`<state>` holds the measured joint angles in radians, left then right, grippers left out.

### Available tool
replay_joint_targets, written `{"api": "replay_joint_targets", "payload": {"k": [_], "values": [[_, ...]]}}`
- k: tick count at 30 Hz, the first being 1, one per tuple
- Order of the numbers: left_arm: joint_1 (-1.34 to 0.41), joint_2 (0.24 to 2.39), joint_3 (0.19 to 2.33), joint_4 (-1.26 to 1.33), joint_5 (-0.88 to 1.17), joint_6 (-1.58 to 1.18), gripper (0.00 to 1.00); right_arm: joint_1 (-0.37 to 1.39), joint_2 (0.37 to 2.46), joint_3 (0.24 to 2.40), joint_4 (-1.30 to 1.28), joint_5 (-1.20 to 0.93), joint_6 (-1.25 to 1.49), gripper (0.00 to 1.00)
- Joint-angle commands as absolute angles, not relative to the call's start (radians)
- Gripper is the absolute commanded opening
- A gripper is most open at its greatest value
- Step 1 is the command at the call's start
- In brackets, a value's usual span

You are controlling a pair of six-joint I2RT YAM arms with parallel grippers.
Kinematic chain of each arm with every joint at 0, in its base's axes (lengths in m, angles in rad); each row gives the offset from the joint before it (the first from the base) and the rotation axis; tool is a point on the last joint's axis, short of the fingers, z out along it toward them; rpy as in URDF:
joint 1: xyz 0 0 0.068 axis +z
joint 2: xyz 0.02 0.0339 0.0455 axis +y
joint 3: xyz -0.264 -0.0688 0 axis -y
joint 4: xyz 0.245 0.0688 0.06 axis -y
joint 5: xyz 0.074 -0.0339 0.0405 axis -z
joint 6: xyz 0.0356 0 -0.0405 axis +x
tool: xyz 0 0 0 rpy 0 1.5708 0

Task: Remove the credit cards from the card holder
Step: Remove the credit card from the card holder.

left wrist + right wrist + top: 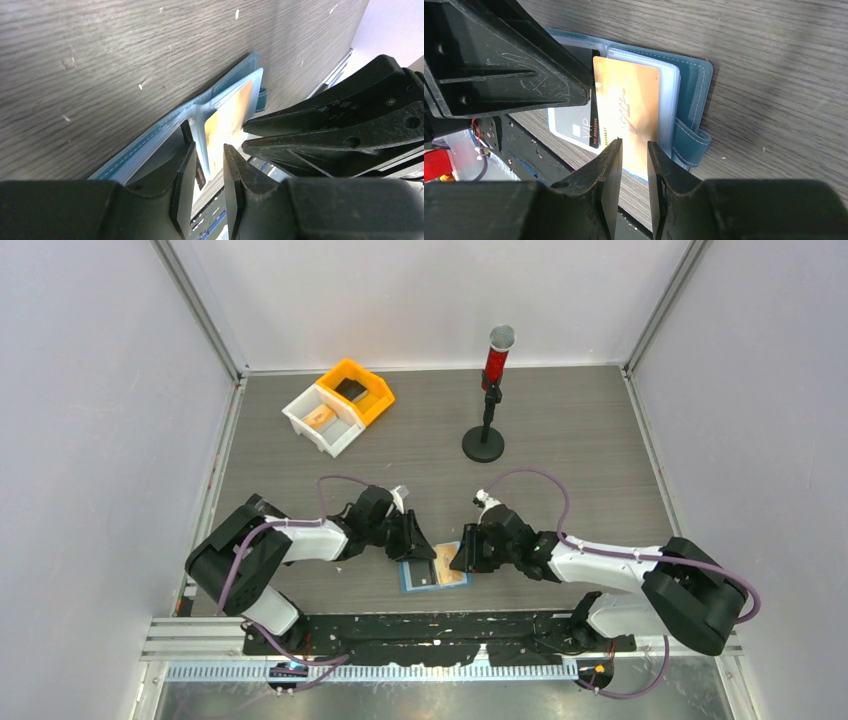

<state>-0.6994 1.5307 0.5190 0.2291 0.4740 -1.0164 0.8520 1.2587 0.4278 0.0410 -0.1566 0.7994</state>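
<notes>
Found open near bench front edge: holder. At orange card's inner edge: left end effector, narrowly parted, gripping nothing. Positioned over pocketed orange card: right end effector, narrowly parted, empty. Alongside: dark card.

Grey wood-grain table, 3 plain white walls, aluminium corner posts, even diffuse light
</notes>
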Motion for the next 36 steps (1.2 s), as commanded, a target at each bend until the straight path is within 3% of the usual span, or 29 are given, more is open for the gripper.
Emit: {"api": "replay_joint_targets", "payload": {"k": [1,14,25,36], "values": [[-0.703,1.569,0.511,0.329,0.472,-1.019,0.30,0.842,1.243,0.401,0.067,-0.157,0.802,0.32],[-0.704,1.588,0.502,0.396,0.489,-1.044,0.29,0.826,1.246,0.377,0.099,-0.179,0.809,0.32],[-0.703,1.544,0.479,0.402,0.507,-1.068,0.01,0.811,1.240,0.362,0.094,-0.170,0.814,0.32],[-0.687,1.422,0.476,0.265,0.516,-1.017,0.00,0.802,1.240,0.380,0.057,-0.174,0.788,0.32]]}}
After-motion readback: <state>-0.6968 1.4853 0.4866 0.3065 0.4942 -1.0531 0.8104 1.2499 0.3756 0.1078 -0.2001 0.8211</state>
